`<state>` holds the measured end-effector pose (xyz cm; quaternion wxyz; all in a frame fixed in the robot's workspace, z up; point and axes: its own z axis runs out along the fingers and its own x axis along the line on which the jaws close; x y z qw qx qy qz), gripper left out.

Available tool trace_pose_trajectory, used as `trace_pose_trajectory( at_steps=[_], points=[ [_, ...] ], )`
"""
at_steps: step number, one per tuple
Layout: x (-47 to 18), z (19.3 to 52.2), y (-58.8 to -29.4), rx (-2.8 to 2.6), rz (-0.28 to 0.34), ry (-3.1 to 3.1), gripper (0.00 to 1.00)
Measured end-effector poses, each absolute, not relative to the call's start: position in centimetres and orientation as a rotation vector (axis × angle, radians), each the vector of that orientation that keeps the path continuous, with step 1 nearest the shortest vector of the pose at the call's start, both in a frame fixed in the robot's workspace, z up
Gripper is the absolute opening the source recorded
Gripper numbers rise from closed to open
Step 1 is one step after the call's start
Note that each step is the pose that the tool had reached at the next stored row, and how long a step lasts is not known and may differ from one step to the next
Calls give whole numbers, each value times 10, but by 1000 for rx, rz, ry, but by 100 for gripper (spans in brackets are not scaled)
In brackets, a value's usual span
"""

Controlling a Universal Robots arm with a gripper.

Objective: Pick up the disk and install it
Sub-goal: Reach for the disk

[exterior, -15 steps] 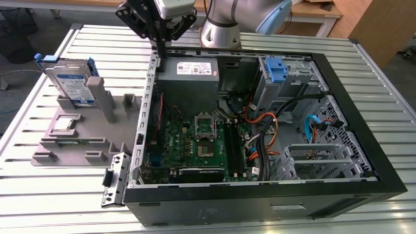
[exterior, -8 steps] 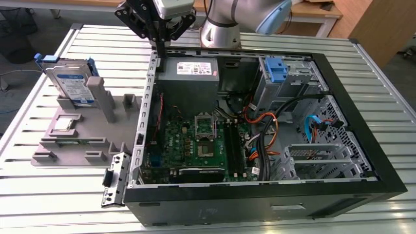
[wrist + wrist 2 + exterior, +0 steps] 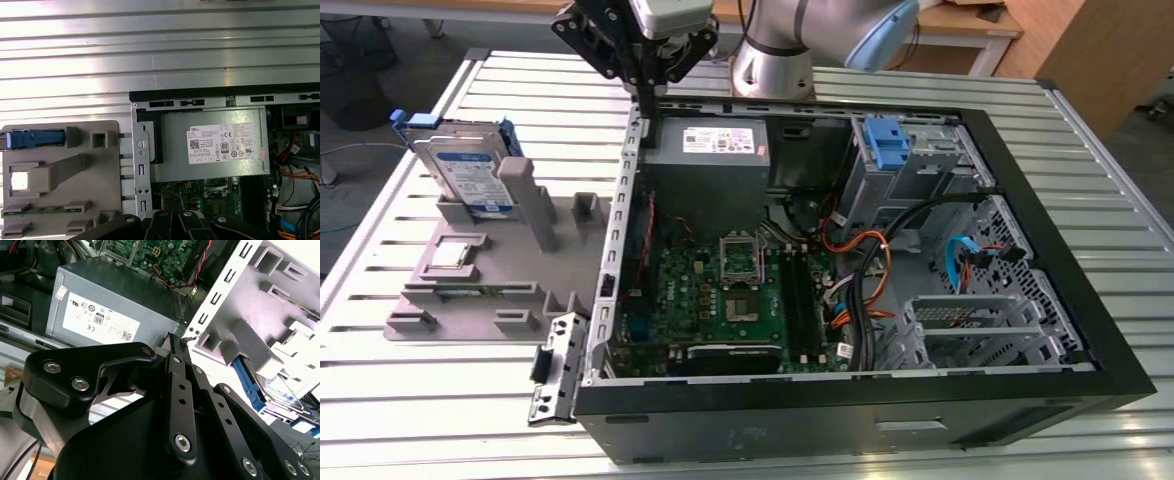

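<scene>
Gripper (image 3: 642, 85) is held above the wall of the open computer case (image 3: 1067, 300), beside the power supply (image 3: 707, 150); its fingers are pressed together with nothing pinched. The disk (image 3: 464, 172) is seated upright on edge in the gray fixture (image 3: 487, 300) on the slatted table (image 3: 440, 420), at the exterior view's left of the case and apart from the gripper. In the first wrist view its blue carrier (image 3: 37, 139) is seen edge-on in the fixture's slot.
</scene>
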<state>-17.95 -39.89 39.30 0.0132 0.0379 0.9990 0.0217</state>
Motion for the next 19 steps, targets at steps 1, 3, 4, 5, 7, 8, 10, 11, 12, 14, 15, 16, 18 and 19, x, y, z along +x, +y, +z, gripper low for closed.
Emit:
trace_pose_trajectory(
  at_steps=[1, 3, 4, 5, 7, 8, 10, 11, 12, 14, 15, 16, 18, 19],
  points=[
    [-180, 393, -399, 118, 68, 3112, 10],
    [-181, 393, -399, 118, 68, 3112, 10],
    [-182, 393, -399, 118, 68, 3112, 10],
    [-182, 393, -399, 118, 68, 3112, 10],
    [-183, 393, -399, 118, 68, 3112, 10],
    [-183, 393, -399, 118, 68, 3112, 10],
    [-184, 393, -399, 118, 68, 3112, 10],
    [-184, 393, -399, 118, 68, 3112, 10],
    [-185, 393, -399, 118, 68, 3112, 10],
    [-186, 393, -399, 118, 68, 3112, 10],
    [-186, 393, -399, 118, 68, 3112, 10],
    [-186, 393, -399, 118, 68, 3112, 10],
    [-187, 393, -399, 118, 68, 3112, 10],
    [-187, 393, -399, 118, 68, 3112, 10]
  ],
)
